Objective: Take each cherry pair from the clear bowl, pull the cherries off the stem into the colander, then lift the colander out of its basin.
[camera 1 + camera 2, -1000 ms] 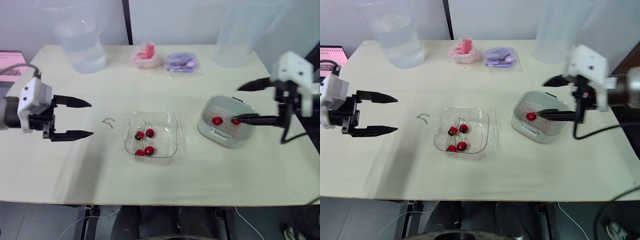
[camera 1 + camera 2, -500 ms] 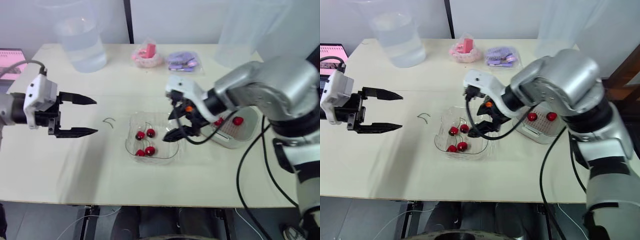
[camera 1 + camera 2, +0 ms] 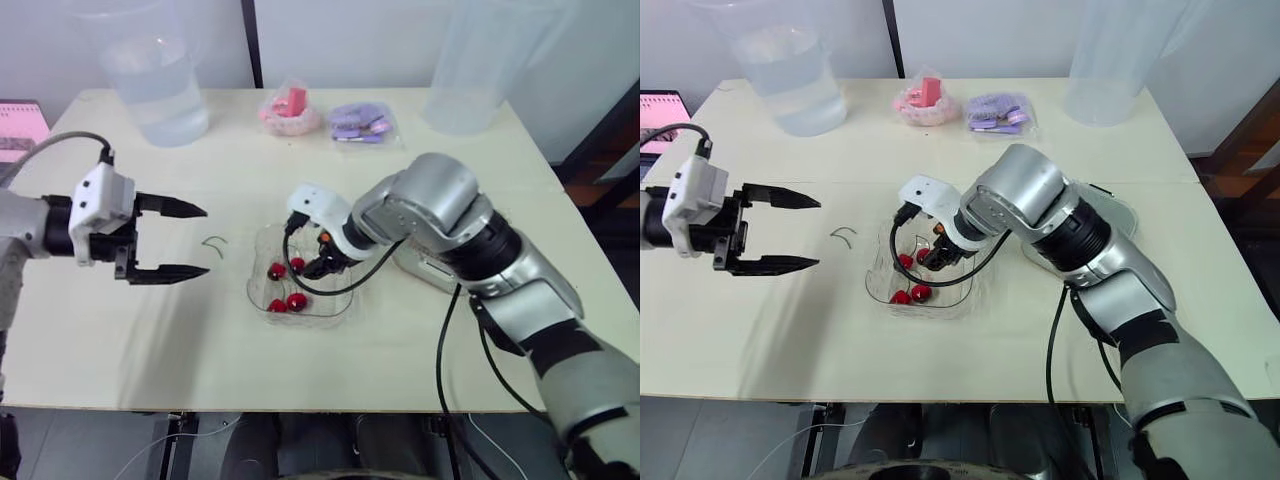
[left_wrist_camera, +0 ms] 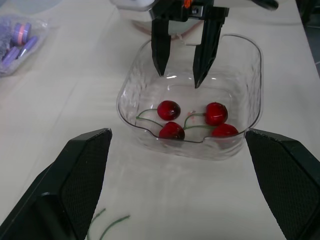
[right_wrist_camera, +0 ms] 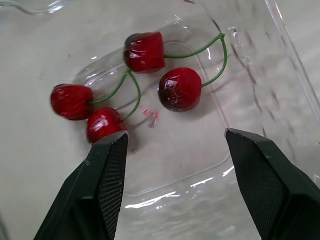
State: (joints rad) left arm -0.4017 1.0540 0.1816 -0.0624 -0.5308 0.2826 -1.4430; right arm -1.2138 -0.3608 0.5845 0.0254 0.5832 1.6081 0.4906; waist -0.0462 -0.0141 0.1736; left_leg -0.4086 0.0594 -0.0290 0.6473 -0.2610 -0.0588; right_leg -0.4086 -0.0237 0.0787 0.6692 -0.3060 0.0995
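Overhead, in the head view, the right gripper [image 3: 308, 264] hangs over the clear bowl [image 3: 345, 300], fingers spread and empty. The left gripper [image 3: 817, 233] hovers wide open to the side (a bare stem [image 3: 845, 233] lies between it and the bowl). In the left wrist view, four cherries [image 4: 169, 110] rest on the bowl's floor under the right fingertips. In the right wrist view, the cherries form two stemmed pairs. Pinching one stem's arch, not the fruit, looks safest.

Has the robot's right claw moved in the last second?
Yes. The right gripper swung leftward: it was well to the right of the clear bowl, and now hangs over it, open above the cherries.
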